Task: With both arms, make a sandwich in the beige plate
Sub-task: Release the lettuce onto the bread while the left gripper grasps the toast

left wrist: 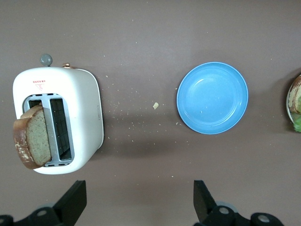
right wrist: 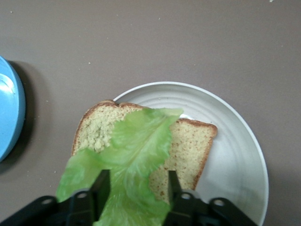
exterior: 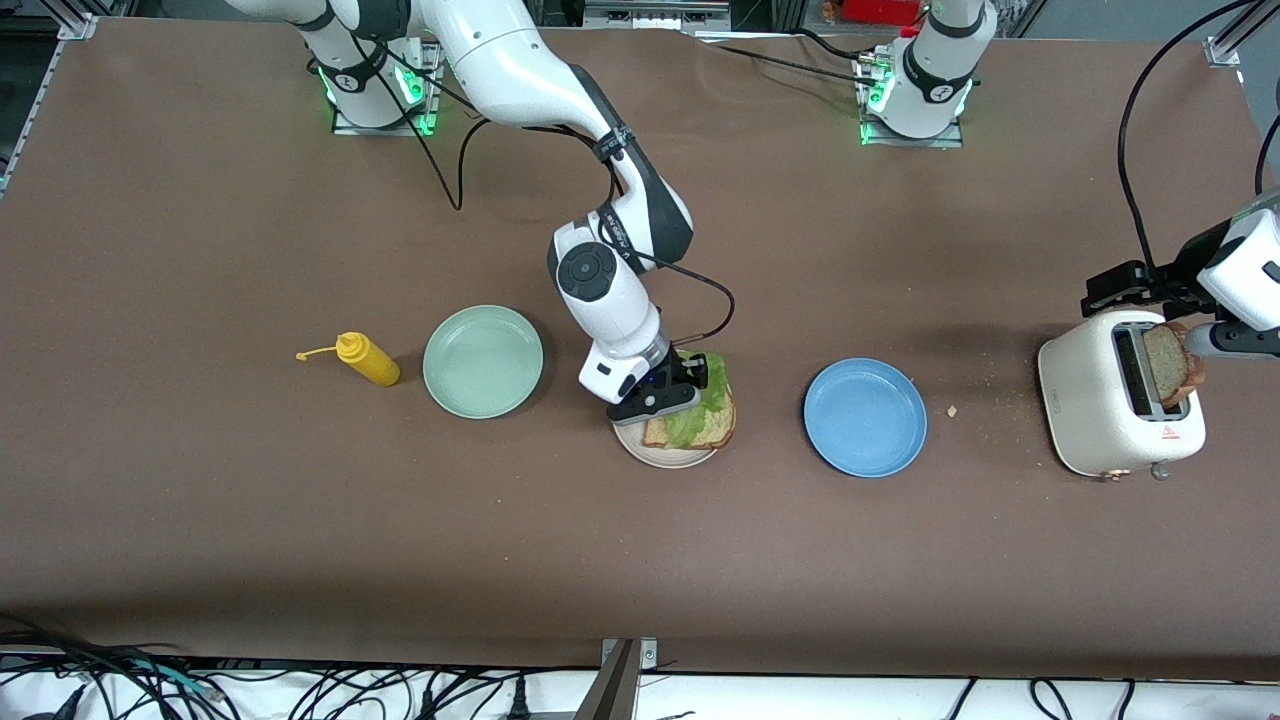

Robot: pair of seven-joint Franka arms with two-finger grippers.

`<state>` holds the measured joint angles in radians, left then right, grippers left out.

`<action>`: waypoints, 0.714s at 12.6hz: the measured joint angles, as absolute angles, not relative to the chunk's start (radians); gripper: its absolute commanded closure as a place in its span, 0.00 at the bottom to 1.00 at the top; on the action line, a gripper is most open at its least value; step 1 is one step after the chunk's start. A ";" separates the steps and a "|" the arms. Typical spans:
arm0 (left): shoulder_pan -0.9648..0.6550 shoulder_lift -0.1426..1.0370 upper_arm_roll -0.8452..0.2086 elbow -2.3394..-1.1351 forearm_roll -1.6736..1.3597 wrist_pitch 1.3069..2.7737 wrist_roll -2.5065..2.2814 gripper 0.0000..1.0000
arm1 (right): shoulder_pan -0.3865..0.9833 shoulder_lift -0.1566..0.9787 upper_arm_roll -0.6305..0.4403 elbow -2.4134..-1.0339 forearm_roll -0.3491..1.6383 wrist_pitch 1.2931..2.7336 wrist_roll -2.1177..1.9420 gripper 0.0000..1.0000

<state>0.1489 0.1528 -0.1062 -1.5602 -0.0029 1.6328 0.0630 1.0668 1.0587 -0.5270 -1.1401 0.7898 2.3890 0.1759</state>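
Over the beige plate [exterior: 668,456], your right gripper [right wrist: 136,195] sits low with its fingers parted on either side of the lettuce leaf [right wrist: 134,162], which lies across one bread slice [right wrist: 186,150] on that plate; whether the pads press the leaf you cannot tell. Beside the toaster [exterior: 1110,410] at the left arm's end, your left gripper [left wrist: 138,200] hangs wide open and empty, a second slice [left wrist: 33,136] standing up out of a slot. Also listed: blue plate [exterior: 865,417], mint-green plate [exterior: 483,361], yellow squeeze bottle [exterior: 366,359].

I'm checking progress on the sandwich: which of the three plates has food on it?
The beige plate, between the mint-green plate and the blue plate, holds bread and lettuce; the others hold nothing.
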 measured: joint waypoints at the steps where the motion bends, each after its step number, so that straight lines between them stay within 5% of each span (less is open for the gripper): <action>1: 0.149 0.153 -0.106 -1.560 -0.003 1.633 0.063 0.00 | 1.067 1.059 -0.530 -1.139 0.790 2.389 0.176 0.01; 6: 0.170 0.165 -0.105 -1.560 0.061 1.633 0.063 0.00 | 1.026 1.037 -0.526 -1.149 0.790 2.388 0.134 0.01; 9: 0.221 0.207 -0.102 -1.541 0.090 1.645 0.075 0.00 | 0.937 0.917 -0.458 -1.240 0.759 2.327 0.024 0.01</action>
<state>0.2213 0.2066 -0.1021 -1.5408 0.0899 1.6455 0.0751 0.9375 0.9168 -0.4583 -1.2396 0.7586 2.3271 0.0236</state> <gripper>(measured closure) 0.000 0.004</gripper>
